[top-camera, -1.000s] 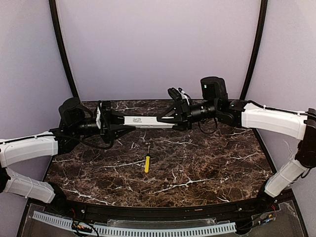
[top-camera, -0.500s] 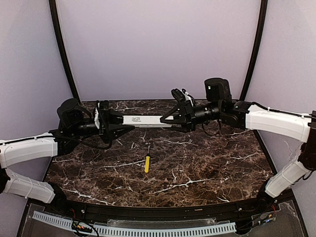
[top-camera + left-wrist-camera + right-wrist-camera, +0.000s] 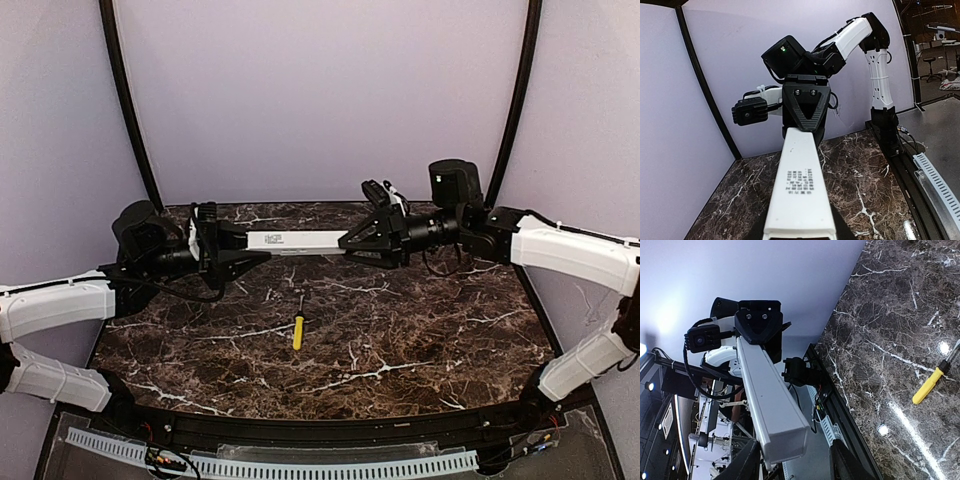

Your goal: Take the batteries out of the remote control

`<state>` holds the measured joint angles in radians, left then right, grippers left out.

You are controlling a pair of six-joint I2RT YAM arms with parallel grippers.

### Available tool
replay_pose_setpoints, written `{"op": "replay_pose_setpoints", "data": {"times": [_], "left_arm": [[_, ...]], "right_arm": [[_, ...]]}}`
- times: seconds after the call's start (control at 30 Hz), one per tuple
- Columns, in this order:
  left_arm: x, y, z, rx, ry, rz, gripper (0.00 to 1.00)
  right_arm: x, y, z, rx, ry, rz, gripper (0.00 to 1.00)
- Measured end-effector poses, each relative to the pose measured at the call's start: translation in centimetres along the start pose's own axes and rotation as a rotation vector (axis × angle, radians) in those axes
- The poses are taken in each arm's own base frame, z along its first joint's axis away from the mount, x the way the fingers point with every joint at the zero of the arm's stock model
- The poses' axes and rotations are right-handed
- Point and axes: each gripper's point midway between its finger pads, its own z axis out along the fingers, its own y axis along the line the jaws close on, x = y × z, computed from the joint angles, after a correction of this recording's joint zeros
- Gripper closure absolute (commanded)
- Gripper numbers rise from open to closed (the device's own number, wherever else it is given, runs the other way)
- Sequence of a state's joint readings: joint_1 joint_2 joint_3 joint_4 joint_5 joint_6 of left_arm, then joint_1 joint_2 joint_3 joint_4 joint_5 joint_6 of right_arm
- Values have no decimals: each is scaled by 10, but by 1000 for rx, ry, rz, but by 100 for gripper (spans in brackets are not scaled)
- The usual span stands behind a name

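The remote control (image 3: pixel 295 240) is a slim white bar held level above the table, its printed label up. My left gripper (image 3: pixel 240 248) is shut on its left end; in the left wrist view the remote control (image 3: pixel 800 190) runs straight away from my left gripper (image 3: pixel 799 231). My right gripper (image 3: pixel 348 241) is open around the bar's right end. In the right wrist view the remote control (image 3: pixel 770 400) ends between the jaws of my right gripper (image 3: pixel 794 451), with a clear gap to the right finger (image 3: pixel 840 460). The batteries are hidden.
A yellow-handled screwdriver (image 3: pixel 298 330) lies on the dark marble table (image 3: pixel 420 330) near the middle, also seen in the right wrist view as the screwdriver (image 3: pixel 930 385). Purple walls and black corner posts (image 3: pixel 125 100) close the back and sides.
My right gripper has slid right along the remote to its end and opened a little. The remote and my left gripper have risen slightly.
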<state>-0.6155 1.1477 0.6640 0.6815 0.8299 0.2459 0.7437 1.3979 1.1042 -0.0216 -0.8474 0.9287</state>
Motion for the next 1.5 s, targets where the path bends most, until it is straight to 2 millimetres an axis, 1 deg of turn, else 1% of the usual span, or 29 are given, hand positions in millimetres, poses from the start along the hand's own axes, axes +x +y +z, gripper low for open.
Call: {"op": "replay_pose_setpoints", "data": {"times": [0.2, 0.33, 0.47, 0.57, 0.63, 1.0, 1.27, 1.5], "left_arm": [[0, 0, 0, -2, -1, 2, 100], [-1, 0, 0, -3, -1, 16, 100], [2, 0, -1, -6, 14, 32, 100], [6, 0, -1, -7, 26, 33, 100], [7, 0, -1, -8, 29, 30, 100], [9, -1, 0, -1, 30, 11, 100], [9, -2, 1, 8, 30, -4, 100], [13, -2, 2, 14, 36, -14, 100]], "right_arm": [[1, -4, -11, 22, -13, 7, 53], [3, -2, -23, 42, -30, 6, 53], [6, 8, -36, 43, -48, -7, 52], [7, 17, -42, 32, -58, -24, 52], [8, 20, -43, 27, -60, -29, 52], [-1, 15, -32, 1, -57, -9, 54], [-2, 2, -17, -4, -25, 26, 55], [-3, 7, -13, -27, -19, 14, 56]]}}
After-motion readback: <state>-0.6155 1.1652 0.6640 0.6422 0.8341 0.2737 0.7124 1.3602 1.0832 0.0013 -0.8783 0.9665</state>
